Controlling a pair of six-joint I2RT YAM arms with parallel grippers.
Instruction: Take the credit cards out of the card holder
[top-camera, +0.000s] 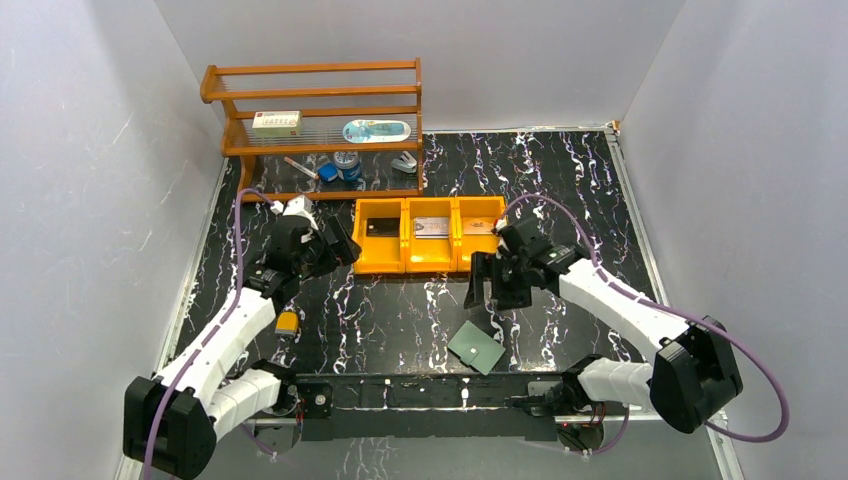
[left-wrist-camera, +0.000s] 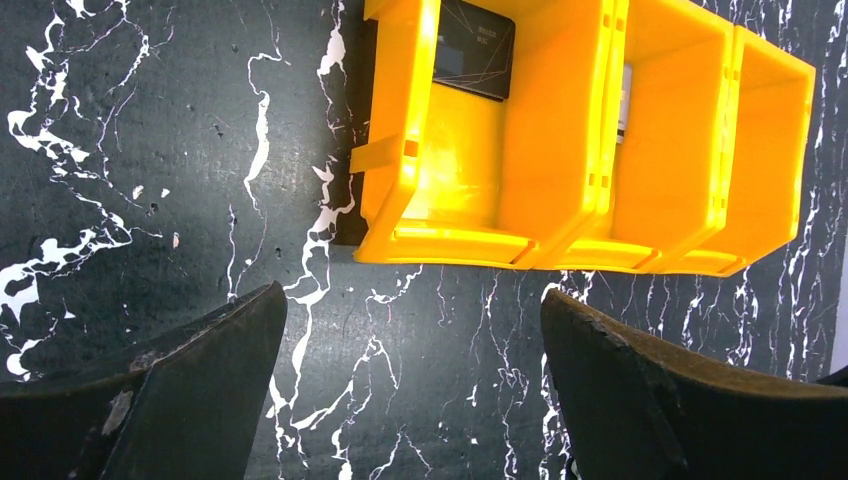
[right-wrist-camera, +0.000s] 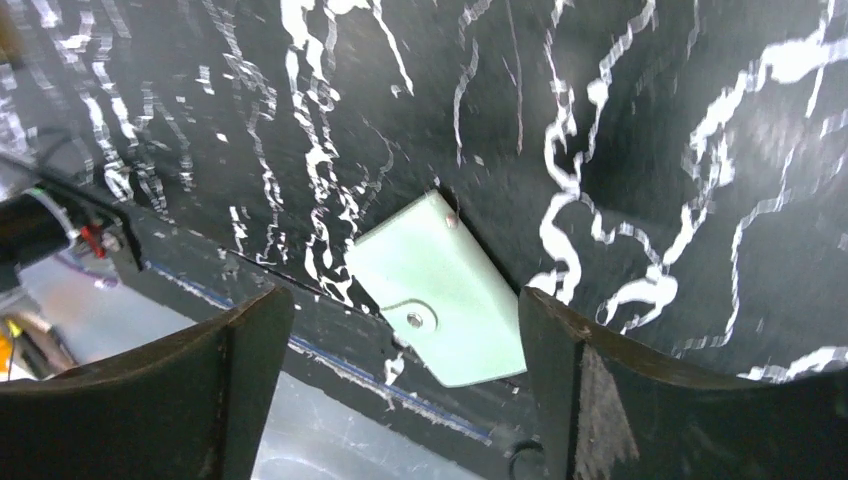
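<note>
The card holder (top-camera: 476, 347) lies shut and flat on the table near the front edge, its snap flap fastened. In the right wrist view the card holder (right-wrist-camera: 440, 290) shows between and beyond my fingers. My right gripper (top-camera: 492, 298) hangs open above and behind it, not touching, and my right gripper (right-wrist-camera: 405, 296) has nothing between its fingers. A black credit card (top-camera: 383, 227), a silver-grey one (top-camera: 432, 227) and a tan one (top-camera: 478, 227) each lie in a compartment of the orange tray (top-camera: 405, 262). My left gripper (top-camera: 345, 250) stands open by the tray's left front corner. The left gripper (left-wrist-camera: 412, 296) is empty, and the black card (left-wrist-camera: 474, 48) shows beyond it.
A wooden rack (top-camera: 312, 95) at the back left carries a white box (top-camera: 276, 122) and small items. A small yellow object (top-camera: 288, 322) lies by my left arm. Grey walls close off the left, right and back. The orange tray (left-wrist-camera: 450, 240) sits just ahead of my left fingers.
</note>
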